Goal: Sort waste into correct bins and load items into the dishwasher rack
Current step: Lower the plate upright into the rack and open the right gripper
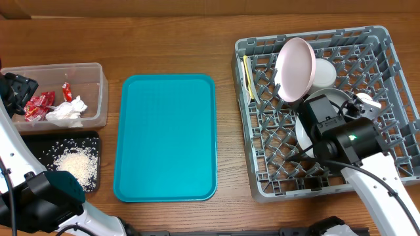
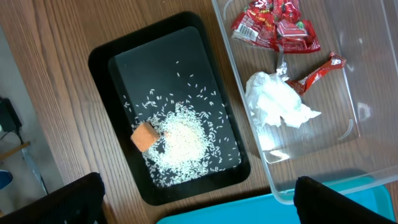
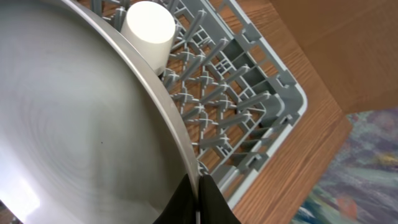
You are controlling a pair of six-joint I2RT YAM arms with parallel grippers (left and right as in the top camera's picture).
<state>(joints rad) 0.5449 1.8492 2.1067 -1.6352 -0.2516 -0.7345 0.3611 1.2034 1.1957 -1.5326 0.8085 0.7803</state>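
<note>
1. The rack (image 1: 244, 137) is one grey crate with pegs, right of the teal tray (image 1: 164, 137).
2. Two plates are in the rack. The pink plate (image 1: 294, 69) stands on edge at the end far from the camera. The grey plate (image 3: 74, 124) is smooth and shiny and fills the left part of the right wrist view.
3. One white bowl (image 1: 325, 75) sits just beside the pink plate, and one white cup (image 3: 148, 25) stands among the pegs beyond the grey plate.
4. Pale yellow cutlery (image 1: 248, 77) lies along the rack wall nearest the teal tray. The number of pieces is unclear.
5. The right claw (image 3: 198, 199) is pinched tight on the grey plate's rim.
6. One clear tub (image 1: 98, 75) is left of the teal tray. It holds two red wrapper pieces, a big crinkled wrapper (image 2: 273, 25) and a thin wrapper strip (image 2: 317, 71), plus one crumpled napkin (image 2: 277, 102).
7. One black tray (image 2: 124, 81) is beside the tub, also left of the teal tray. It holds one rice pile (image 2: 183, 140) with scattered grains, and one orange cube (image 2: 144, 137) touches the pile.
8. The left claw (image 2: 198, 180) is spread wide above the black tray and tub and holds nothing.
</note>
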